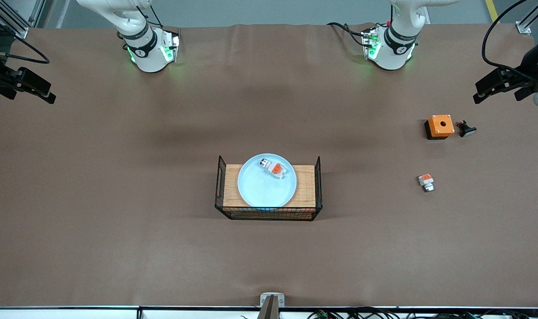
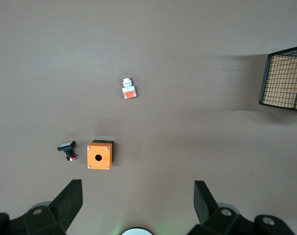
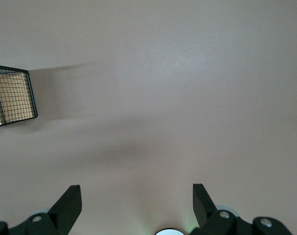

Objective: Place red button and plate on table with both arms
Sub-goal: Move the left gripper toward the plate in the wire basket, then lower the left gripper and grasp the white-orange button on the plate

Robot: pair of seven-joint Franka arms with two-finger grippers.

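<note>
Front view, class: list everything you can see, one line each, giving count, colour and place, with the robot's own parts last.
Round shallow plate: one, pale blue, on the rack.
Red button switch part: one, white with orange-red block, in the plate.
Wood-topped wire rack: one, black, mid-table.
Shorter switch part: one, white-orange, toward the left arm's end.
Cube box with hole: one, orange, farther from the camera than the shorter part.
Small dark part: one, black, beside the box.
Table: one, brown.
Left gripper: black, open, over bare table.
Right gripper: black, open, over bare table.

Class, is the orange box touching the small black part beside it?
Apart. The left wrist view shows bare table between the orange box and the small black part.
</note>
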